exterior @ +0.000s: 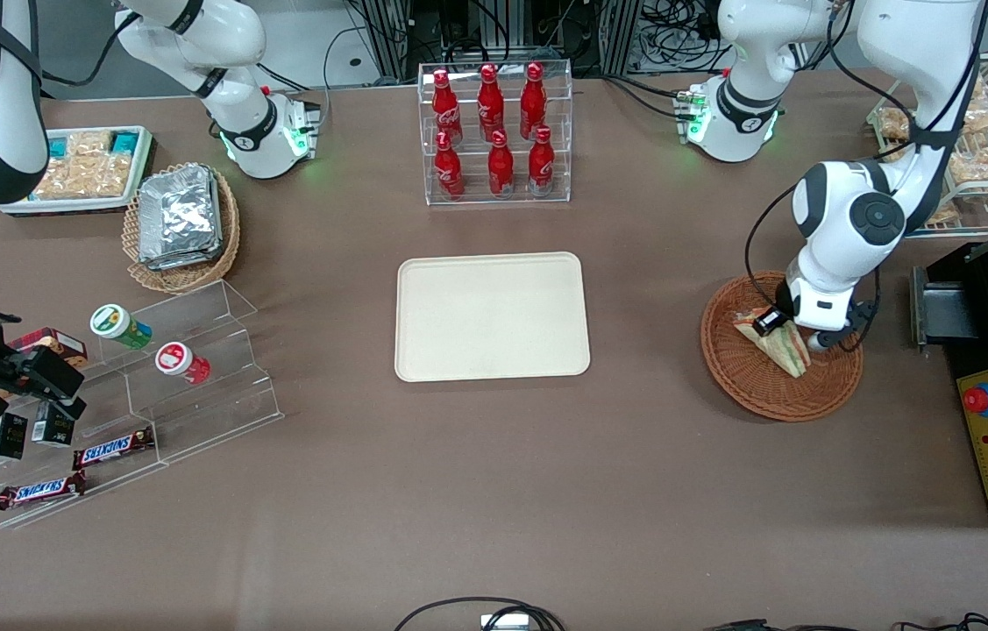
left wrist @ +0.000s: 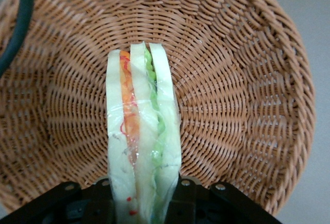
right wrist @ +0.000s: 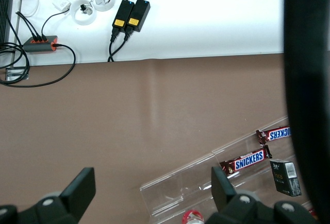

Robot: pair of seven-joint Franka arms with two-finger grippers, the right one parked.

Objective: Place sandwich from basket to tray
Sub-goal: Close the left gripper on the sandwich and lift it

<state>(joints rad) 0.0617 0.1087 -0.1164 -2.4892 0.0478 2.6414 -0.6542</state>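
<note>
Gripper [exterior: 796,336] positioned low inside the basket [exterior: 756,390], its fingers [left wrist: 103,203] closed against both faces of the sandwich [left wrist: 142,141]. The sandwich stands on edge within the basket, filling layers exposed. The tray [exterior: 492,315] lies well apart from the basket, toward the parked arm's end.

The left arm bends down from its base, elbow raised, wrist pointing down over the basket [exterior: 781,364]. Its end effector [exterior: 796,337] sits low inside the basket, the two fingers [left wrist: 98,203] closed against the flat sides of the sandwich [left wrist: 143,136] standing on edge.
</note>
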